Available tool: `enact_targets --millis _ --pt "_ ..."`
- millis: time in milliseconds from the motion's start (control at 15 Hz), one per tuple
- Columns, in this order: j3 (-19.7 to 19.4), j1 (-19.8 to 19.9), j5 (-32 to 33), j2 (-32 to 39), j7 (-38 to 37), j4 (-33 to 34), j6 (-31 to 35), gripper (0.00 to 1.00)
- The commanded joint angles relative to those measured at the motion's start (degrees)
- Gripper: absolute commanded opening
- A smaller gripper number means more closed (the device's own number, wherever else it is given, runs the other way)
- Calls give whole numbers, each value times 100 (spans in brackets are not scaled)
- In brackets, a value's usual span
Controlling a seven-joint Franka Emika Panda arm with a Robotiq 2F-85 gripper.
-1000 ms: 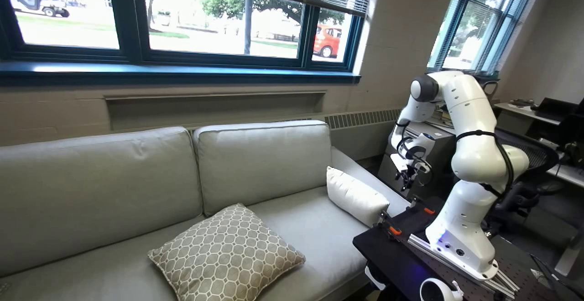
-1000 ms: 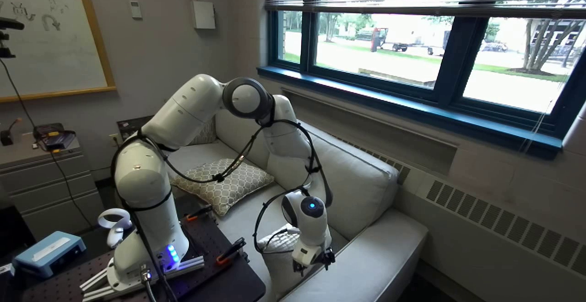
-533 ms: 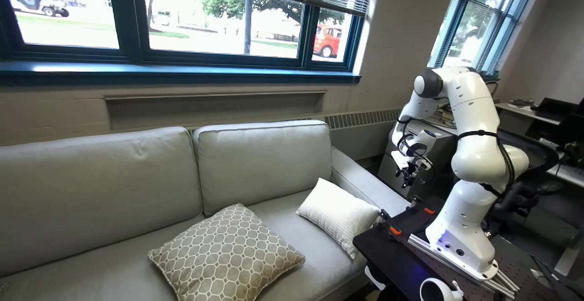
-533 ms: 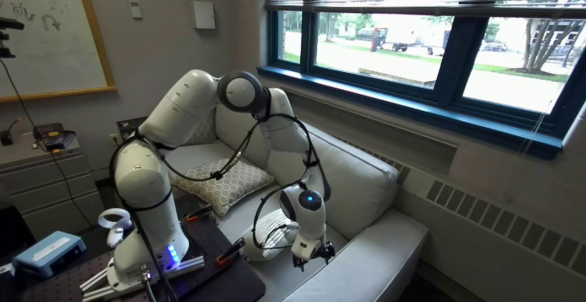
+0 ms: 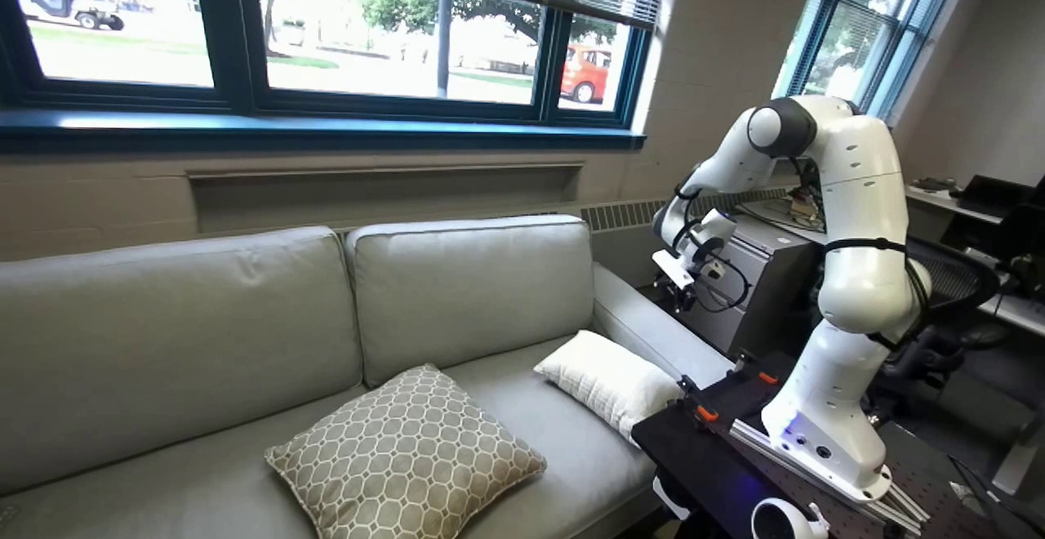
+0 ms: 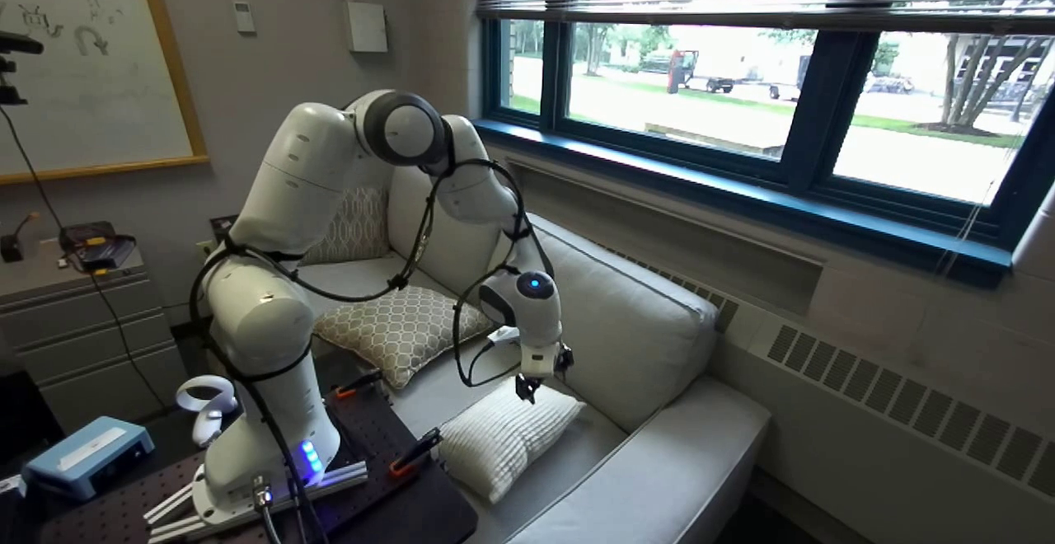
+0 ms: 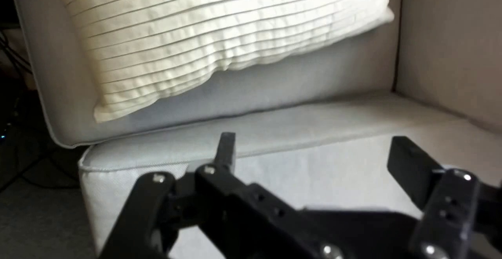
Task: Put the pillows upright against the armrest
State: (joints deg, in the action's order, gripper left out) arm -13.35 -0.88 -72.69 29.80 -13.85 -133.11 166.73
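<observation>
- Our gripper [image 7: 315,155] holds nothing, jaws apart.
- We judge the white pillow [image 7: 219,23] light and soft.
- We'd pinch its edge at six o'clock, wrist view.

Bent arm [image 5: 864,278], pincer [image 7: 315,153] agape

From well off the jaws, both exterior views look down, sharing couch [image 5: 469,290] and robot [image 5: 864,196]; the wrist view, close by the jaws, faces past them to armrest [image 7: 313,172] and cream pillow [image 7: 219,27].
</observation>
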Motion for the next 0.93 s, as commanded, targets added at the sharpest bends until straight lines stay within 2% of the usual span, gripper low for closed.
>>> enact_targets --millis 0,133,333,400,533,600,733,800,867 --pt "298 -878 716 -226 -518 -241 259 100" --pt "343 -1516 1304 -70 -1026 -157 236 100" --pt "12 -2786 2484 298 -2162 89 -77 100" --pt "597 -1849 2241 33 -1793 -123 241 100" --pt "504 -2414 2679 186 -2370 -79 243 100" --pt "481 -2523 2720 241 -2431 -61 250 100" --pt "429 -2391 2922 142 -2510 -172 272 100" --pt "153 -2613 3287 253 -2777 -188 357 100" --pt "-371 -3148 3334 376 -2799 -168 336 100"
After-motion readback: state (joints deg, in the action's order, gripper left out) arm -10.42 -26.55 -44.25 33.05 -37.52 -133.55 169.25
